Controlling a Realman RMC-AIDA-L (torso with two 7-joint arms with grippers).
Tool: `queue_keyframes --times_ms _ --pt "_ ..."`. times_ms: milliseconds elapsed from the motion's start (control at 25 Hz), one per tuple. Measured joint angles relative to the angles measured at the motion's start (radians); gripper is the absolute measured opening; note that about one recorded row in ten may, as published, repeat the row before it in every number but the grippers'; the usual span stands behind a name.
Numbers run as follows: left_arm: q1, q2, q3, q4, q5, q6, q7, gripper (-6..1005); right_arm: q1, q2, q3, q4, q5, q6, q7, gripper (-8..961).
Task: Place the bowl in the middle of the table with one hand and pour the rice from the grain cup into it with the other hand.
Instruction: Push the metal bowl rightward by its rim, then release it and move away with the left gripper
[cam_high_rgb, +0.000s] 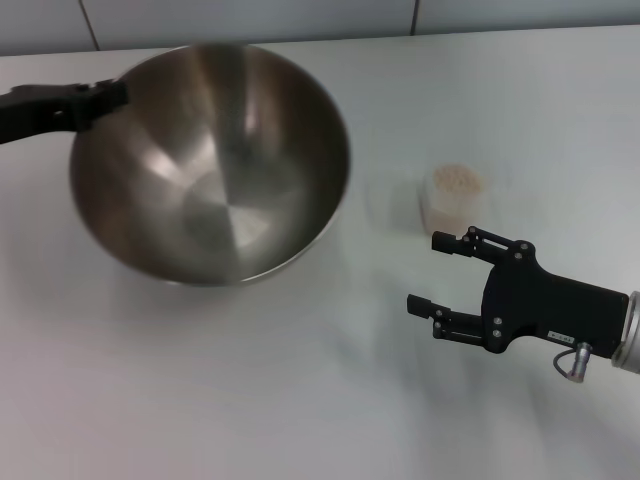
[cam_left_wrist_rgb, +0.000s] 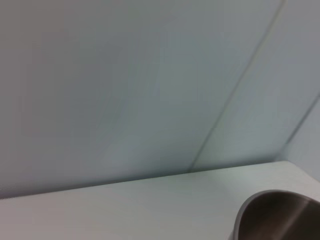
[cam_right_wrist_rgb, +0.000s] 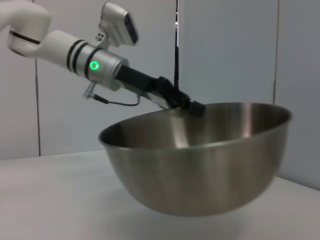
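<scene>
The bowl sits over the far left part of the white desk, held by its far-left rim in the left gripper, whose black fingers pinch that rim. In the right wrist view the bowl is tilted, one side of its rim higher than the other, and its rounded underside looks lifted clear of the desk with a shadow beneath. The left gripper reaches in over the rim from a silver-white arm showing a green light. The bowl's shiny brushed inside holds nothing that can be seen.

The grain cup stands upright on the desk to the right of the bowl, well apart from it. It is a small clear cup, and the rice fills it as a pale heap up to near the top.

The right gripper is near the cup on its near side, just short of it and not touching. Its two black fingers are spread wide apart and hold nothing, pointing left across the desk.

The left wrist view shows only a pale wall, the far edge of the desk and a small arc of the bowl's rim.
</scene>
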Motion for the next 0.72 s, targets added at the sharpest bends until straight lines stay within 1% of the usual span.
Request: queue_keyframes --times_ms 80,200,320,480,720 --pt "-0.024 -0.002 0.011 -0.02 -0.002 -0.011 0.002 60 0.0 0.0 0.0 0.0 0.0 0.0 0.0 782" --pt "-0.072 -0.002 0.025 -0.082 -0.003 -0.039 0.015 62 0.0 0.0 0.0 0.0 0.0 0.0 0.0 782" --pt "-0.104 -0.002 0.055 -0.128 -0.003 -0.081 0.031 64 0.0 0.0 0.0 0.0 0.0 0.0 0.0 782" --pt "-0.12 -0.004 0.116 -0.157 -0.008 -0.14 0.036 66 0.001 0.0 0.0 -0.001 0.0 0.0 0.0 783" --pt "-0.135 -0.005 0.161 -0.196 -0.015 -0.193 0.038 70 0.002 -0.001 0.0 -0.002 0.001 0.0 0.0 783"
